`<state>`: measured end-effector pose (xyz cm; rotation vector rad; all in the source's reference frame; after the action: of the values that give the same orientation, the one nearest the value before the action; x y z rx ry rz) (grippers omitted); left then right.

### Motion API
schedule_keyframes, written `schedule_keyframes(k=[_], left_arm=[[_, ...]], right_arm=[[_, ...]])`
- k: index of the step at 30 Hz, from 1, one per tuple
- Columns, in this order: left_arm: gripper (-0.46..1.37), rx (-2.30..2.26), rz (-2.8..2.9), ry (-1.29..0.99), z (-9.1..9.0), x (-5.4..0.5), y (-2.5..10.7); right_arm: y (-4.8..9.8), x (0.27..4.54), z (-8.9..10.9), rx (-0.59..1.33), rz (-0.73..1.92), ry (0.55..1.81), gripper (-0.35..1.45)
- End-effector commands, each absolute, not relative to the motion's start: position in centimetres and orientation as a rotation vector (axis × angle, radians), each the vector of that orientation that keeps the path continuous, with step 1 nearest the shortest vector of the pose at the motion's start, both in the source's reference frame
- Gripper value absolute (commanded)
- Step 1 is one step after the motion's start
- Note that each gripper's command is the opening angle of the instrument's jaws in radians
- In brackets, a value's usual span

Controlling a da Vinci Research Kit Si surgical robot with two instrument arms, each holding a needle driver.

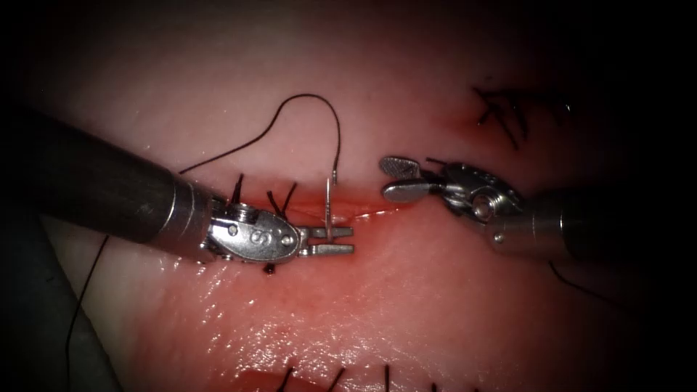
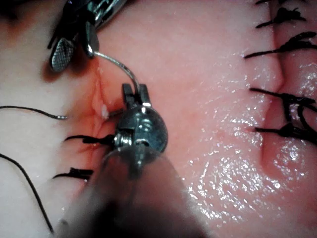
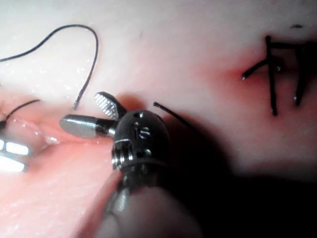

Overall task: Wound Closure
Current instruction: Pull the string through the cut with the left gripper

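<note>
My left tool (image 1: 352,240) comes in from the left and lies along the cut (image 1: 374,210), jaws shut on the curved needle (image 1: 331,207) about mid-curve. The needle's tail end stands just beyond the cut. Black thread (image 1: 312,96) loops from it up and off to the left. In the left wrist view the needle (image 2: 119,64) arcs from my left jaws (image 2: 136,91) toward the right tool (image 2: 74,55). It runs through the tissue (image 1: 435,305). My right tool (image 1: 386,179) hangs open at the cut's right end, holding nothing.
Earlier stitches (image 1: 279,197) with short tails close the cut's left part, behind my left tool. Red fluid (image 1: 312,212) wets the wound edges. More dark stitches sit at the far right (image 1: 508,112) and along the near edge (image 1: 337,377). Loose thread trails down the left (image 1: 80,297).
</note>
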<state>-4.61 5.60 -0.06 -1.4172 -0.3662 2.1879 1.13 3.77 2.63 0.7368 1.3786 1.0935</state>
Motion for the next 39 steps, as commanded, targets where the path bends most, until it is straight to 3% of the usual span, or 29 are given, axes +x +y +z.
schedule_keyframes(k=[1, 8, 22, 31, 39], left_arm=[[-0.35, -1.425, 2.169, -0.422, -0.1, -4.62, 5.6], [-0.35, -1.407, 2.071, -0.600, -0.2, -4.65, 5.5], [-0.35, -1.407, 1.934, -0.740, -0.8, -4.71, 5.4], [-0.35, -1.519, 2.025, -0.589, -1.2, -4.71, 5.5], [-0.35, -1.707, 2.186, -0.214, -1.7, -4.66, 6.0]], right_arm=[[3.8, 1.13, 2.6, 0.741, 1.090, 1.382, 1.06], [3.8, 1.13, 2.6, 0.741, 1.089, 1.382, 1.08], [3.7, 1.13, 2.6, 0.737, 1.083, 1.384, 1.08], [3.7, 1.13, 2.6, 0.737, 1.083, 1.384, 1.09], [3.7, 1.12, 2.6, 0.737, 1.081, 1.385, 1.09]])
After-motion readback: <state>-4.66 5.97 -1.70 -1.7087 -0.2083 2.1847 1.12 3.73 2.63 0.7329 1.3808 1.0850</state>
